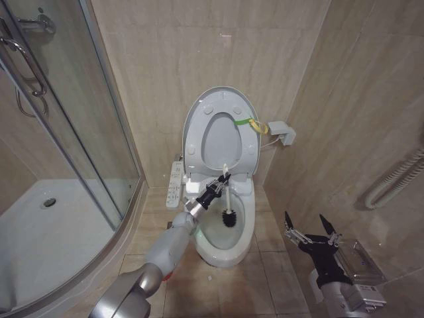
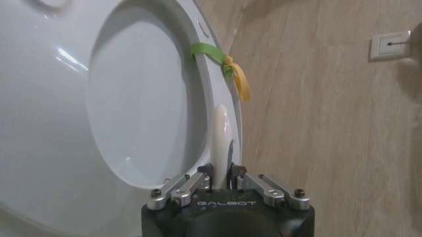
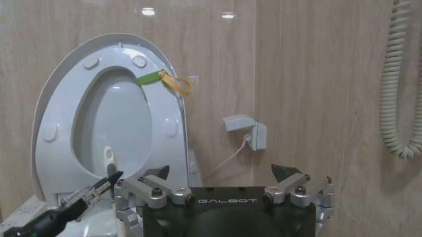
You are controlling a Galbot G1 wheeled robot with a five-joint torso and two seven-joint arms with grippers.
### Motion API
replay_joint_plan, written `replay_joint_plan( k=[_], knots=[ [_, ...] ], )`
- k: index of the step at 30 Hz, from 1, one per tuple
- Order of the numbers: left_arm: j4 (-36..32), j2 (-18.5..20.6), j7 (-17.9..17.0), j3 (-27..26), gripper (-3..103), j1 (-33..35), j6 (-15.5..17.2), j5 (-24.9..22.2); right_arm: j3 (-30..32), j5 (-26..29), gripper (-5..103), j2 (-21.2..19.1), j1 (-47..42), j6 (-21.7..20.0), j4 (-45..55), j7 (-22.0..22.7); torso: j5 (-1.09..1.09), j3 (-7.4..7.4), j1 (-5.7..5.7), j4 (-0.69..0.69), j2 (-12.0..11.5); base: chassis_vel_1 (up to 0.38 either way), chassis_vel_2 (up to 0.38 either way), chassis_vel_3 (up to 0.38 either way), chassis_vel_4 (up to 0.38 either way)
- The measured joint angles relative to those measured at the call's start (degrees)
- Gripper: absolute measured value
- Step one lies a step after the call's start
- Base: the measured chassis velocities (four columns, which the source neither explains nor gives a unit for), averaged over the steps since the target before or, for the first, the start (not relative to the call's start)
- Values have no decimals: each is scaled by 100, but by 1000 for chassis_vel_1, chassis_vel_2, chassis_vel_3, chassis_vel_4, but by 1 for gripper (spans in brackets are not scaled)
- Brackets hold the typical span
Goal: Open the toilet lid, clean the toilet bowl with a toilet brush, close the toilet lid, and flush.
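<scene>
Beige tiled walls close in a small bathroom, with a glass shower door (image 1: 66, 132) toward nine o'clock. At the middle, the toilet lid (image 1: 220, 132) stands raised against the wall above the toilet bowl (image 1: 225, 242). The left gripper (image 1: 217, 186) pinches the toilet brush (image 1: 227, 199) by its white handle, bristles down inside the bowl. The right gripper (image 1: 312, 228) hangs at four o'clock, fingers spread, holding nothing.

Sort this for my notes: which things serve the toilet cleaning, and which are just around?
Job: toilet lid, toilet bowl, toilet brush, left tool gripping it.
Around: shower tray, remote panel, wall socket, coiled hose, right tool.
</scene>
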Motion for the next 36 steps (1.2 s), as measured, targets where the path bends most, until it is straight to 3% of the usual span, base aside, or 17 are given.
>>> replay_joint_plan(
  k=[3, 8, 9, 12, 16, 18, 21, 32, 36],
  knots=[
    [517, -16, 148, -13, 18, 423, -27, 54, 0, 0, 100, 0, 0, 0, 0, 0, -1, -2, -1, 6, 0, 0, 0, 0, 0],
    [469, -20, 210, -23, 18, 581, -43, 116, 0, 0, 100, 0, 0, 0, 0, 0, -3, -5, -3, 7, 4, 0, 0, 0, 0],
    [296, 51, 209, 10, 18, 641, -42, 141, 0, 0, 100, 0, 0, 0, 0, 0, -4, -3, -3, -1, 3, 0, 0, 0, 0],
    [38, 185, 184, 39, 18, 711, -32, 214, 0, 0, 100, 0, 0, 0, 0, 0, -1, -1, -2, 2, 2, 0, 0, 0, 0],
    [-1191, 794, -59, 140, 18, 939, 62, 661, 1, 0, 100, 0, 0, 0, 0, 2, 0, 2, 0, 3, 0, 0, 0, 0, 0],
    [-1297, 845, -81, 141, 18, 956, 65, 687, 0, 0, 100, 0, 0, 0, 0, 0, 0, 2, 0, 4, 0, 0, 0, 0, 0],
    [-2113, 1233, -160, 112, 18, 1110, 63, 903, 1, 0, 100, 0, 0, 0, 0, 0, -1, 0, 0, 3, 0, 0, 0, 0, 0],
    [-3207, 1677, -306, -40, 18, 1474, 10, 1055, 0, 0, 100, 0, 0, 0, 0, 0, -1, 0, 0, 4, 0, 0, 0, 0, 0],
    [-3713, 1857, -528, -68, 18, 1561, 15, 1054, 0, 0, 100, 0, 0, 0, 0, 0, -1, 0, 0, 4, 0, 0, 0, 0, 0]
  ],
)
